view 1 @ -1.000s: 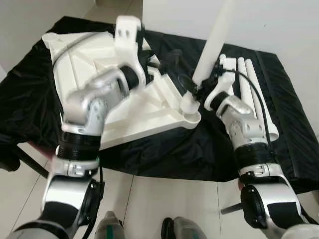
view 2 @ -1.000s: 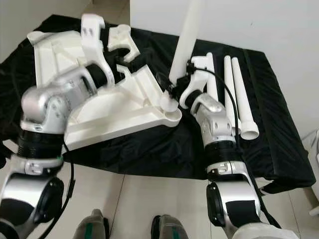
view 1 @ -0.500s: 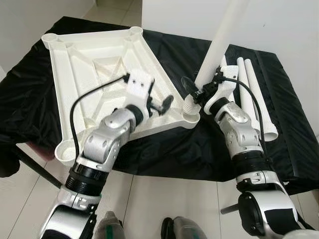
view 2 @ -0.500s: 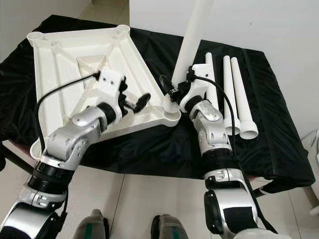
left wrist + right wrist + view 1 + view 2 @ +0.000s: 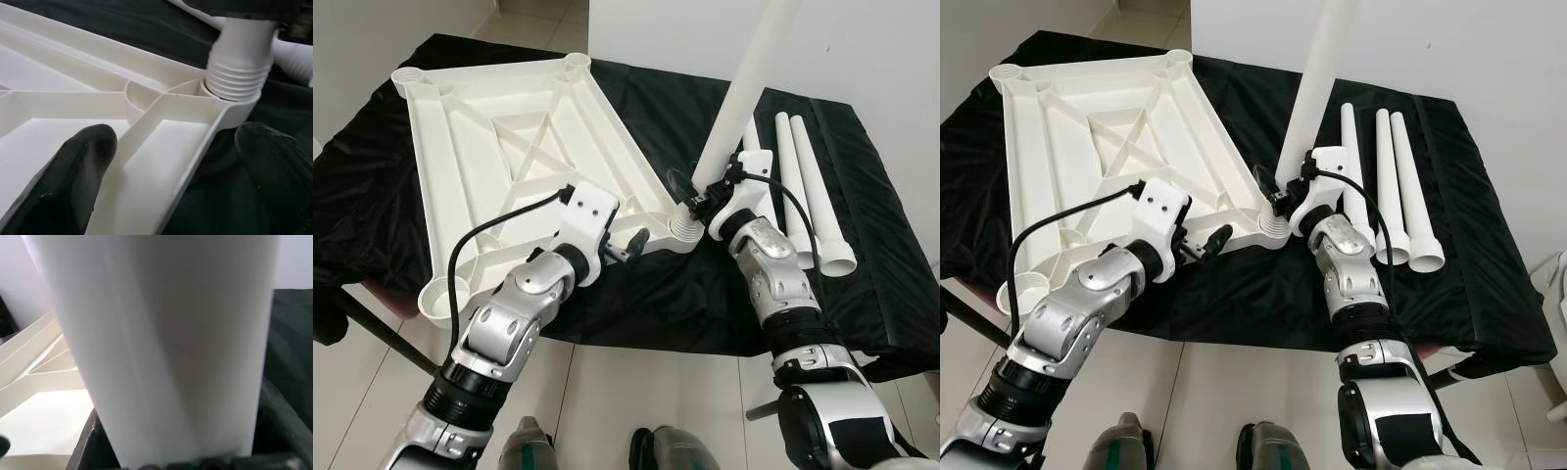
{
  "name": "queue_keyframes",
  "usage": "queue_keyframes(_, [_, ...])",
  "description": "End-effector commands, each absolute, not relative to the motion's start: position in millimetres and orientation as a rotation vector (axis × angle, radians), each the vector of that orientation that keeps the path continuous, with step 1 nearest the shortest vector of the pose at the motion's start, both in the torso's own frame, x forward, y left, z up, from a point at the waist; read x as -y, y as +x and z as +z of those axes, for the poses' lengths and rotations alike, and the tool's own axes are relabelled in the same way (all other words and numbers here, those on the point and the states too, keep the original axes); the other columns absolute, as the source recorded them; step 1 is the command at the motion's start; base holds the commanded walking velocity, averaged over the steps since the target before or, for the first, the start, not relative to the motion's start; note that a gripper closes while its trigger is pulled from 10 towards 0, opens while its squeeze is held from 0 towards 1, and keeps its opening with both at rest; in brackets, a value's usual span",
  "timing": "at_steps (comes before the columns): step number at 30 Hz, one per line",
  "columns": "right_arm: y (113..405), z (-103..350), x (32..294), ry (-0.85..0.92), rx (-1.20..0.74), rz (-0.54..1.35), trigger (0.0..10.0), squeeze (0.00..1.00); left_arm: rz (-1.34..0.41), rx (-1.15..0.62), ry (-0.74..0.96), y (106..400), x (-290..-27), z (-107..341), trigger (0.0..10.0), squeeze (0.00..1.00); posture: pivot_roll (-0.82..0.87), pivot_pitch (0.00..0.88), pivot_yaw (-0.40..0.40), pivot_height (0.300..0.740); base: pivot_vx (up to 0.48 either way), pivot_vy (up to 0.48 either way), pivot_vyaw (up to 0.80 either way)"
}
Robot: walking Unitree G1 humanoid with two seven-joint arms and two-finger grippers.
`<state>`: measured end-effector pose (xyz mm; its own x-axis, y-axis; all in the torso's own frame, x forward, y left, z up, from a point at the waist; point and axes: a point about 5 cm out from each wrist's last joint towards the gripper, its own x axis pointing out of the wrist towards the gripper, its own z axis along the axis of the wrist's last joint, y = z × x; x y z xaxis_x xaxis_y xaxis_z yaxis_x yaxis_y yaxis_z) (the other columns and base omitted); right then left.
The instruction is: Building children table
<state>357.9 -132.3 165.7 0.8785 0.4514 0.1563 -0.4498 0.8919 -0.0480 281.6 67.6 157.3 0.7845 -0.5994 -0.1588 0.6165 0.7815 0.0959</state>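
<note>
Counting four legs (image 5: 754,88), one tabletop (image 5: 509,157)

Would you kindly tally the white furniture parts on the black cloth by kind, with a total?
Tabletop panels: 1, the tabletop lying underside up.
Legs standing in a corner socket: 1, the upright leg held by the right end effector.
Legs lying loose: 3, the loose legs.
Total: 5 parts.

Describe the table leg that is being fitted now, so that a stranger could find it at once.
On the black cloth lies a white tabletop, underside up. At its near corner by the right gripper, one white leg rises, its ribbed end in the corner socket. Unlike the three spare legs lying flat beside it, it stands, slightly tilted.
</note>
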Motion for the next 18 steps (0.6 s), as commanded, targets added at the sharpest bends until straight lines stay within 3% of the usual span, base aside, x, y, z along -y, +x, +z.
queue_keyframes(1, [357.2, 155.7, 128.7, -0.027, 0.128, 0.479, 10.0, 0.00, -0.773, -0.103, 0.158, 275.9, -60.9, 159.9, 10.0, 0.00, 0.04, 0.041, -0.062, 0.740, 0.000, 0.000, 0.00])
queue_keyframes(18, [357.5, 147.4, 122.2, -0.133, 0.103, 0.524, 10.0, 0.00, -0.773, -0.100, 0.159, 271.6, -63.0, 162.7, 10.0, 0.00, 0.05, 0.045, -0.063, 0.740, 0.000, 0.000, 0.00])
